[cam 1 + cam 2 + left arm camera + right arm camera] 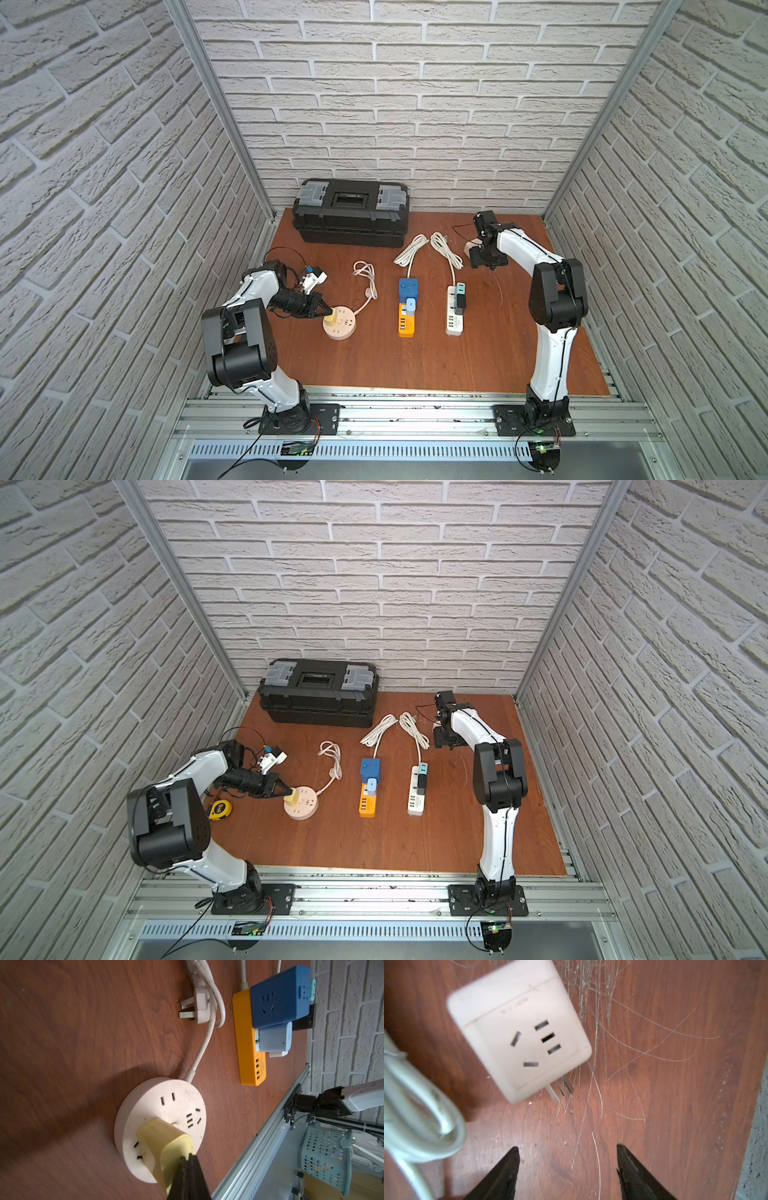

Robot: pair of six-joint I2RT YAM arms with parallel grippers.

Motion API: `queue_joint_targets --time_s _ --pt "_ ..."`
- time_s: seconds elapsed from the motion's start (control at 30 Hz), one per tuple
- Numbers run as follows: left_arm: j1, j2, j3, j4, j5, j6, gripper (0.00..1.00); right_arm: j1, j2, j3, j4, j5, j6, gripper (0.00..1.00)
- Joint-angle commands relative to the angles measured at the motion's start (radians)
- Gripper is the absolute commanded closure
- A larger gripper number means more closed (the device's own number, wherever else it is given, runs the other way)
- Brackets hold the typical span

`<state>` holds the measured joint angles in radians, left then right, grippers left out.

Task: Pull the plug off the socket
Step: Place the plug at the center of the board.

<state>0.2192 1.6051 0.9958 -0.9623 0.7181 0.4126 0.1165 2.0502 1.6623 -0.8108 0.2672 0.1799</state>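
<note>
Since the left gripper has its black jaws pressed together with nothing between them, their joined tip only touches the outer end of the pale yellow block-shaped plug. The plug appears seated, just ahead of that tip, in the round pinkish-white plastic socket on the brown wooden table. A good pull, I judge, calls for backing off a little, spreading the jaws enough to straddle the plug's flat sides, closing low on its body, then drawing straight along the pins. A slanted tug would likely lift or drag the light socket, so it may need holding down. Well apart from all this, the right gripper stands wide and empty, with a white square plastic adapter lying loose beyond its tips, pins bare.
</note>
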Motion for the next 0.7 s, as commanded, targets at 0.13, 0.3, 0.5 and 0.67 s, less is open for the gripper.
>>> queue_joint_targets --time_s 0.13,0.3,0.5,0.67 --pt "-0.079 -0.04 -0.026 -0.035 -0.119 0.059 0.75 0.081 -0.316 -0.148 0.096 -0.091 0.045 0.26" --pt "-0.082 -0.124 0.017 -0.094 -0.1 0.066 0.62 0.192 -0.457 -0.204 0.132 -0.152 0.016 0.28" --pt "-0.056 -0.227 0.057 -0.162 -0.101 0.072 0.51 0.363 -0.524 -0.222 0.176 -0.263 0.028 0.36" --pt "0.009 -0.305 0.085 -0.193 -0.108 0.082 0.44 0.521 -0.515 -0.255 0.272 -0.324 0.136 0.54"
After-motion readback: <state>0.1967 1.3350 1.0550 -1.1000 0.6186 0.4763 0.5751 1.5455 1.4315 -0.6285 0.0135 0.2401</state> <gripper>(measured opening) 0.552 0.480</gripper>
